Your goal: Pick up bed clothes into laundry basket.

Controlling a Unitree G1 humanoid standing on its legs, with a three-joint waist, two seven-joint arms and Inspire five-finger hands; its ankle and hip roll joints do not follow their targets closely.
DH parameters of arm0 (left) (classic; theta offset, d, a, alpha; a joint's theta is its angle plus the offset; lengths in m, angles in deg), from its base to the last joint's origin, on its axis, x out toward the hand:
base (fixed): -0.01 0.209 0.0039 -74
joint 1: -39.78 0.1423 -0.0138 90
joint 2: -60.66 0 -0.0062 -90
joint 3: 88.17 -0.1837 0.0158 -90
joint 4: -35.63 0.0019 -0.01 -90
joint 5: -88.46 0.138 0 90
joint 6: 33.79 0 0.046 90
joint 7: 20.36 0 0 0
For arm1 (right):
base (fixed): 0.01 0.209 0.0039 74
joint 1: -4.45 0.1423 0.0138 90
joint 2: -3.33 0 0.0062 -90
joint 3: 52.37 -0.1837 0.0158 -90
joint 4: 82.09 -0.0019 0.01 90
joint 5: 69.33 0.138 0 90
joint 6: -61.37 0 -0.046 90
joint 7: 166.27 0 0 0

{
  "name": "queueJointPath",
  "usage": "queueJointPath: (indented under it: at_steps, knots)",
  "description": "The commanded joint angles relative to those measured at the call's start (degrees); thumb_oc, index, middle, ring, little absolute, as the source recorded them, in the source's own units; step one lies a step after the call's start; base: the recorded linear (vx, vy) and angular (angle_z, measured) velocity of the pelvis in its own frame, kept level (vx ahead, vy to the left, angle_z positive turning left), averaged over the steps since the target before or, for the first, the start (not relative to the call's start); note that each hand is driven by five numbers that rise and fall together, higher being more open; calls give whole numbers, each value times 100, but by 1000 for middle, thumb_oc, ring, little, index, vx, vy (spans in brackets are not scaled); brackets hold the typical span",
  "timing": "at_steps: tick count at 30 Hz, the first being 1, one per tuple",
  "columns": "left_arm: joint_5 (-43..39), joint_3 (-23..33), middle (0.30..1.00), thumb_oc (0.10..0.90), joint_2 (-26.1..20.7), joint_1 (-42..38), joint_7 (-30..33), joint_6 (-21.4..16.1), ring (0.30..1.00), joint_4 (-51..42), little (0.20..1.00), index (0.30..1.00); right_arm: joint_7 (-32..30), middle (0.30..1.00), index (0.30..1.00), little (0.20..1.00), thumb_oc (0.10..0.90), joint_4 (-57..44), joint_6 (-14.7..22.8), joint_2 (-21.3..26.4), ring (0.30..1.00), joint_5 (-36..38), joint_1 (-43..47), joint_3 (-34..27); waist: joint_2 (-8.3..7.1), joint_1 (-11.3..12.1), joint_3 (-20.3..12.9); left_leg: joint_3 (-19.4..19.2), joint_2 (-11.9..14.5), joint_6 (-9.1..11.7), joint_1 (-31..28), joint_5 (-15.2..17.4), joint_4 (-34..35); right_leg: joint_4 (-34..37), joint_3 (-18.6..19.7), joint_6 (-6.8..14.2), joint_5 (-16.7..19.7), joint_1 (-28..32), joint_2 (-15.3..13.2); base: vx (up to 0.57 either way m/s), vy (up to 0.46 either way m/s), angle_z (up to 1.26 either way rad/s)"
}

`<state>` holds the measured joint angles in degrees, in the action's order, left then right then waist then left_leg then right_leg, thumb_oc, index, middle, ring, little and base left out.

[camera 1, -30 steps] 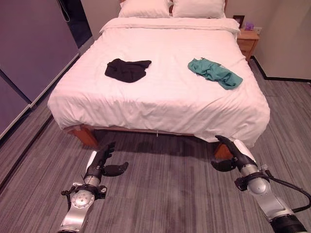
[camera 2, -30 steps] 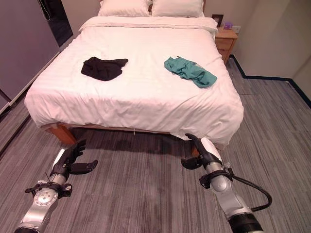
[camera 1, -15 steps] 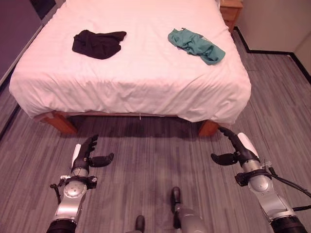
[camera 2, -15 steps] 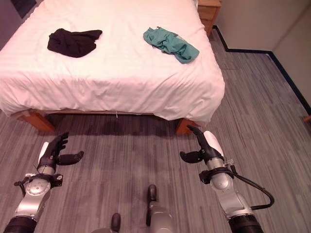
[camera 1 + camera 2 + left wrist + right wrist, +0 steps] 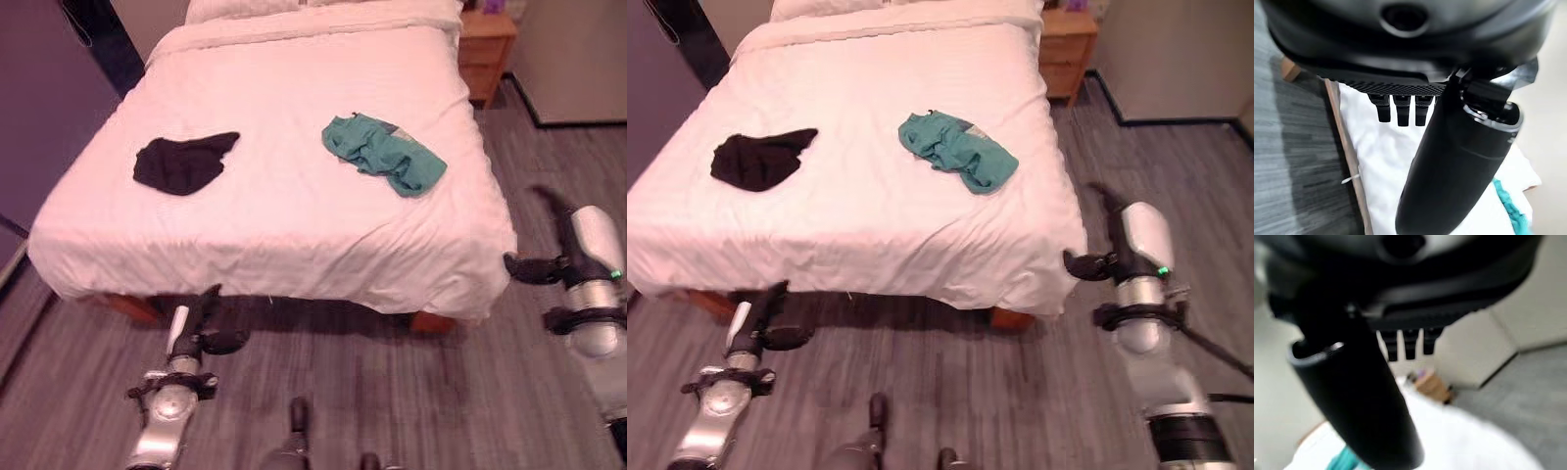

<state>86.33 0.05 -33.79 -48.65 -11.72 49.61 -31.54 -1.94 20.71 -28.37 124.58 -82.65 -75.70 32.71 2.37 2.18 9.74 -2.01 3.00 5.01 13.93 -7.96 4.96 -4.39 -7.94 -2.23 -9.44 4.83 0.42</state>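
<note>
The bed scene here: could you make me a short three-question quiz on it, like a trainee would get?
1. True or false: the black garment lies on the floor.
2. Which garment is nearer the nightstand? A) black garment B) teal garment
3. Fill in: both the left robot hand and the right robot hand hold ____.

Key: 1. False, it lies on the bed. 2. B. 3. Nothing; both are open, off the bed's foot end.

Smooth cloth bedspread [image 5: 294,196]; crumpled green garment [image 5: 384,154]
</note>
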Motion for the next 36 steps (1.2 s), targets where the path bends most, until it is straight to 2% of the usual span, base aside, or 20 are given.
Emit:
queueJointPath:
  at_steps: [1,3,5,7,8,9,10,12,13,14,15,16,18,20,21,24,25,31,36]
  knots:
    - [-55,335,900,800,-680,-7,390,-493,900,-733,900,900,-722,900,900,900,800,-1,213,586,900,-422,1157,-101,-420,468,-554,243,156,489,-465,-76,4,939,127,1159,850,189,-700,255,297,-54]
    - [-60,322,900,800,-688,58,355,-484,900,-687,900,900,-748,900,900,900,800,152,194,708,900,-369,1228,-79,-412,483,-621,240,209,496,-537,-119,4,939,101,1209,842,196,-738,152,199,-30]
    - [-134,284,900,800,-690,158,300,-458,900,-561,900,900,-720,900,900,900,800,467,133,879,900,-234,1399,-7,-476,520,-685,233,207,484,-625,-87,4,939,87,1276,873,202,-837,130,199,20]
    - [-215,276,900,800,-688,254,250,-445,900,-428,900,900,-719,900,900,900,800,641,58,1055,900,-265,1507,73,-603,561,-741,200,162,440,-693,-18,4,939,91,1358,941,220,-985,175,290,26]
    - [-214,329,900,800,-723,467,162,-404,900,-332,900,900,-741,900,900,900,800,778,-27,1035,900,-447,1604,173,-764,646,-731,166,42,302,-835,141,4,829,80,1487,1185,226,-1252,152,305,6]
    - [-214,329,900,800,-723,467,162,-404,900,-332,900,900,-741,900,900,900,800,778,-27,1035,900,-447,1604,173,-764,646,-731,166,42,302,-835,141,4,829,80,1487,1185,226,-1252,87,347,51]
    - [-310,402,900,800,-742,598,123,-380,900,-291,900,900,-728,900,900,900,800,890,-52,979,900,-468,1753,346,-793,712,-597,150,3,172,-957,191,4,272,169,1547,1366,8,-1409,-20,120,29]
    - [-315,422,900,800,-739,605,119,-381,900,-292,900,900,-737,900,900,900,800,918,-45,975,900,-465,1802,390,-794,723,-589,121,4,165,-965,193,4,209,211,1553,1341,-34,-1416,24,118,6]
    - [-383,439,900,800,-762,675,35,-334,900,-165,900,900,-740,900,900,900,800,938,-77,820,900,-401,1763,411,-858,724,-497,191,-21,81,-1062,293,4,44,322,1436,1397,-288,-1208,111,182,-2]
    - [-397,411,900,800,-774,629,7,-304,900,-130,900,900,-727,900,900,900,800,911,-66,801,900,-347,1699,371,-883,661,-474,243,-78,53,-1098,304,4,174,464,1339,1292,-437,-940,128,172,10]
    - [-401,403,900,800,-785,620,5,-303,900,-122,900,900,-723,900,900,900,800,900,-66,797,900,-345,1673,348,-880,657,-487,261,-59,65,-1101,338,4,160,447,1322,1257,-433,-920,120,125,13]
    - [-420,329,900,800,-794,602,-100,-259,900,-78,900,900,-710,900,900,900,800,837,-46,785,900,-294,1555,302,-934,578,-434,351,-165,40,-1152,392,4,448,617,1254,1215,-609,-558,96,52,28]
    - [-414,313,900,800,-789,601,-144,-265,900,-59,900,900,-672,900,900,900,800,737,0,755,900,-269,1484,277,-952,557,-420,402,-188,20,-1204,456,4,710,622,1270,1245,-533,-484,70,25,48]
    - [-352,214,900,800,-742,676,-225,-245,900,-36,900,900,-525,900,900,900,800,672,67,660,900,-136,1627,444,-1014,613,-435,368,-169,25,-1263,500,4,937,502,1297,1360,-456,-555,56,-25,57]
    - [-431,152,900,800,-649,703,-241,-244,900,7,900,900,-431,900,900,900,800,747,100,549,900,6,1799,700,-1029,644,-467,403,-178,-20,-1299,540,4,939,658,1309,1364,-519,-463,83,-22,13]
    - [-521,123,900,800,-607,867,-298,-239,900,-15,900,900,-311,900,900,900,800,1000,133,470,900,145,2172,1113,-1006,709,-475,393,-155,-34,-1346,555,4,939,664,1310,1465,-515,-505,62,-6,0]
    - [-549,26,900,800,-603,896,-324,-224,900,90,900,900,-221,900,900,900,800,1231,118,352,900,295,2401,1400,-1013,743,-488,431,-180,-43,-1369,561,4,939,714,1287,1457,-504,-505,70,7,0]
    - [-588,8,900,800,-584,1047,-323,-208,900,260,900,900,7,900,900,900,800,2000,79,-38,900,444,2813,2110,-963,824,-502,444,-143,-14,-1412,584,4,939,604,1268,1405,-440,-580,92,-4,6]
    - [-716,17,900,800,-501,1069,-256,-187,900,933,900,900,161,900,900,900,800,2972,24,-458,900,333,3099,2687,-907,923,-438,504,-120,21,-1330,530,4,939,501,1235,1355,-448,-596,71,-29,11]
